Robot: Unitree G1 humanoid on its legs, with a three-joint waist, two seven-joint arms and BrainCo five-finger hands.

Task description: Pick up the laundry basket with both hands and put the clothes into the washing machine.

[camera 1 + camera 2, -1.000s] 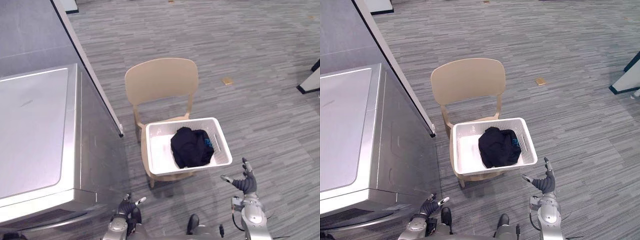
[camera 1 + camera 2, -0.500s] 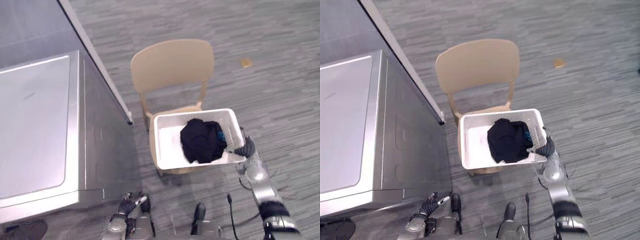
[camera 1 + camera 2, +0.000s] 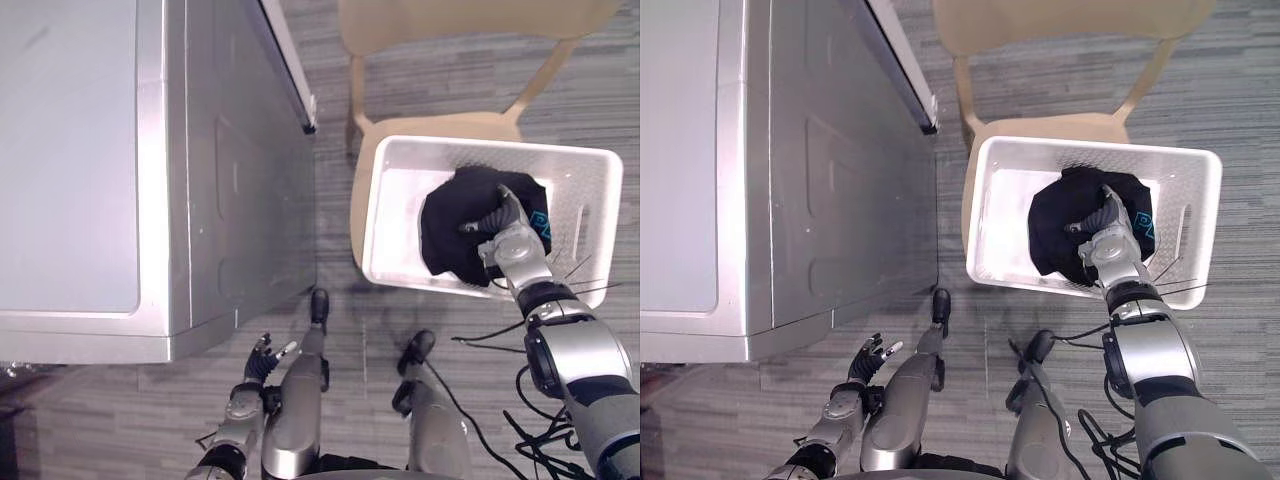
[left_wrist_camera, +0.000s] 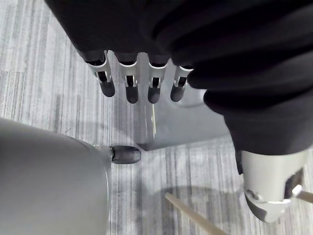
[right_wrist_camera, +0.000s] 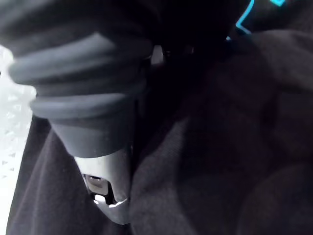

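The right hand [image 3: 512, 240] lies on the black clothes [image 3: 450, 225] inside the white laundry basket [image 3: 398, 215]. It has not yet closed on the cloth, and the right wrist view gives dark fabric pressed close against the hand. The clothes are heaped in the middle of the basket, and the arm covers their near edge. A blue print [image 3: 541, 222] on the cloth is half hidden by the hand and the folds, leaving too little to read. The basket sits on the seat of a beige chair [image 3: 470, 15], whose back is cut off at the far edge. The silver washing machine [image 3: 80, 150] stands to the left across a strip of grey floor [image 3: 440, 85], cropped at the left and far edges. The left hand [image 3: 262, 352] hangs low and near, by the machine's near corner, its fingers spread and empty.
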